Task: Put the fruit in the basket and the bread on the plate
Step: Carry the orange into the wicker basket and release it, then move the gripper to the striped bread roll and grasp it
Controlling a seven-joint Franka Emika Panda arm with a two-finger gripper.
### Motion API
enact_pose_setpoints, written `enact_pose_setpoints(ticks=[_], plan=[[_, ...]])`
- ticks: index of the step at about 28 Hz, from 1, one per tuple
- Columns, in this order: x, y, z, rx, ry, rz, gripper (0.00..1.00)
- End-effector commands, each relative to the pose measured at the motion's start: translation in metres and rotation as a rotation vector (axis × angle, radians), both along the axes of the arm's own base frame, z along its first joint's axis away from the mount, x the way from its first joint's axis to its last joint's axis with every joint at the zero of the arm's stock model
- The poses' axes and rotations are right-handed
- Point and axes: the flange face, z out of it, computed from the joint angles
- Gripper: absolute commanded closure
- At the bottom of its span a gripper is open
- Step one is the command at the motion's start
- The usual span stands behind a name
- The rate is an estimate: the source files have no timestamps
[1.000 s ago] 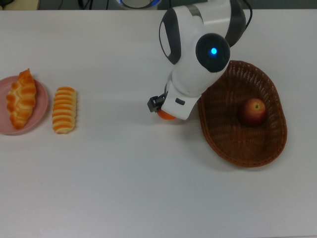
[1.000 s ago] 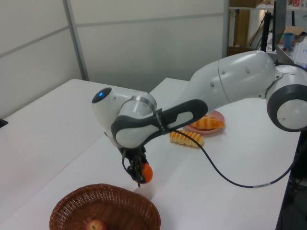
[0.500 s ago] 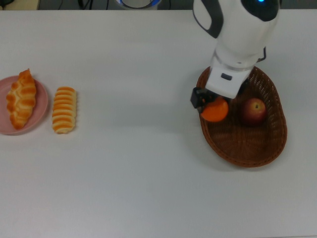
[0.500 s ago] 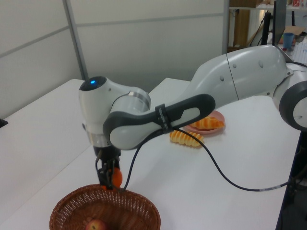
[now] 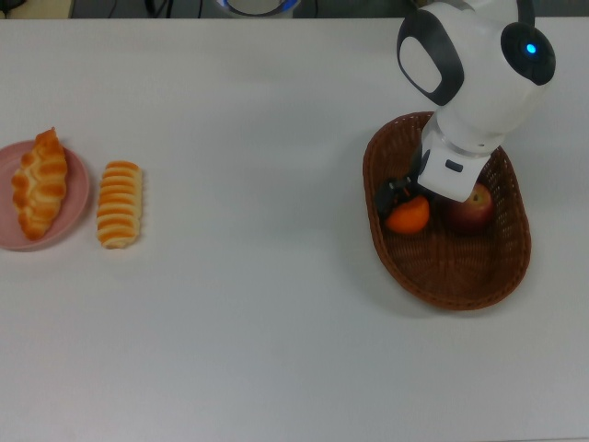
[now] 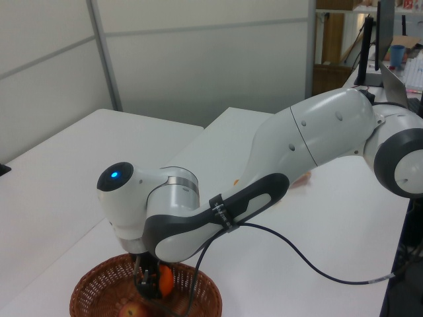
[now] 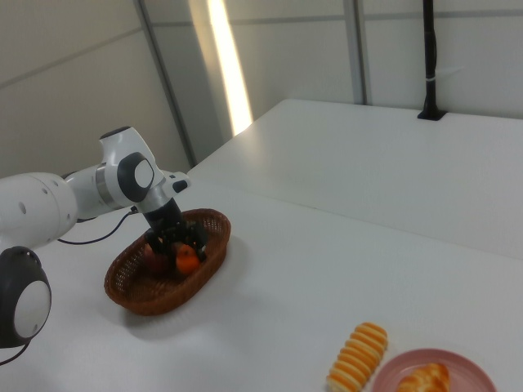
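My gripper (image 5: 403, 208) is shut on the orange mandarin (image 5: 410, 219) and holds it low inside the dark woven basket (image 5: 442, 293), at the left side of it in the top view. The red apple (image 5: 475, 210) lies in the basket just right of the mandarin, partly under my wrist. At the top view's left edge, the braided pastry (image 5: 40, 182) rests on the pink plate (image 5: 7, 238). The ridged loaf (image 5: 120, 203) lies on the table beside the plate. In the right view the mandarin (image 7: 188, 262) shows between my fingers over the basket (image 7: 140, 299).
White table (image 5: 258, 304) all around; the basket and the plate stand far apart on it. My arm reaches over the basket's far rim in the top view. In the left view the arm hides the bread.
My gripper carried the mandarin from the table left of the basket, over the rim, and down into the basket beside the apple.
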Motion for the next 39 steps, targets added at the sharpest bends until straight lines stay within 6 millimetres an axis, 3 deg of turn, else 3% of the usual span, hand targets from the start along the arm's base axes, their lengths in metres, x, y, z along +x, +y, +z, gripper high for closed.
enact_pose_setpoints(ticks=[1, 9, 15, 16, 17, 19, 20, 24, 25, 29, 30, 33, 35, 39], plan=[[0.000, -0.007, 0.009, -0.006, -0.030, -0.008, 0.00], [0.005, -0.018, 0.036, 0.025, -0.058, -0.044, 0.00], [0.014, -0.055, 0.081, 0.093, -0.082, -0.128, 0.00], [0.017, -0.066, 0.088, 0.100, -0.087, -0.148, 0.00], [0.022, -0.092, 0.097, 0.100, -0.084, -0.192, 0.00], [0.026, -0.117, 0.096, 0.079, -0.056, -0.229, 0.00], [0.030, -0.147, 0.093, 0.056, -0.024, -0.264, 0.00], [0.037, -0.201, 0.084, 0.019, 0.028, -0.291, 0.00], [0.041, -0.233, 0.079, 0.007, 0.045, -0.320, 0.00], [0.045, -0.286, 0.073, -0.011, 0.065, -0.357, 0.00], [0.046, -0.311, 0.069, -0.017, 0.075, -0.374, 0.00], [0.046, -0.341, 0.061, -0.027, 0.091, -0.398, 0.00], [0.046, -0.361, 0.043, -0.059, 0.115, -0.407, 0.00], [0.046, -0.382, 0.018, -0.116, 0.144, -0.417, 0.00]])
